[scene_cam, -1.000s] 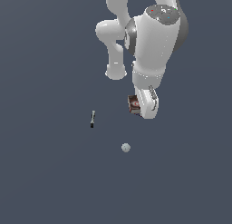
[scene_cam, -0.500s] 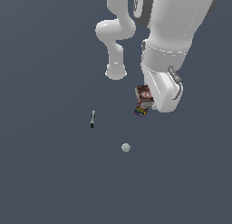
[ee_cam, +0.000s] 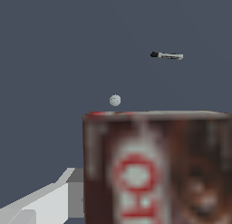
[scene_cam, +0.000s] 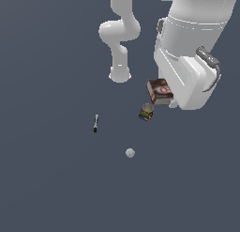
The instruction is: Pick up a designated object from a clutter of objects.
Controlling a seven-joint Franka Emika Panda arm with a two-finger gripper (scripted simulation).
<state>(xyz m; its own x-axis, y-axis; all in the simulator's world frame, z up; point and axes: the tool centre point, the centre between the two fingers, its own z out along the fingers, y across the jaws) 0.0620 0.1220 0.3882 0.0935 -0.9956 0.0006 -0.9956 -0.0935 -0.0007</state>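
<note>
Mostly done, by the look of it: brown-red box (scene_cam: 160, 91) clamped in the hand (scene_cam: 169, 100) at right of centre in the exterior view, seemingly clear of the tabletop (scene_cam: 47, 189), filling the lower wrist view. Left: only a secure hold. Nearby: 1 can (scene_cam: 146, 112) just below the box, 1 ball (scene_cam: 130, 153) lower centre, 1 stick-like tool (scene_cam: 95, 123) left of centre, none obstructing.

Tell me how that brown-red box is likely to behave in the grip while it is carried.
The brown-red box looks rigid, with flat faces and straight edges, so it probably won't flex. It shows at the arm's end above the can, and the gripper is partly hidden, so grip security can't be judged. If dropped, it would likely land flat rather than roll like the ball.
</note>
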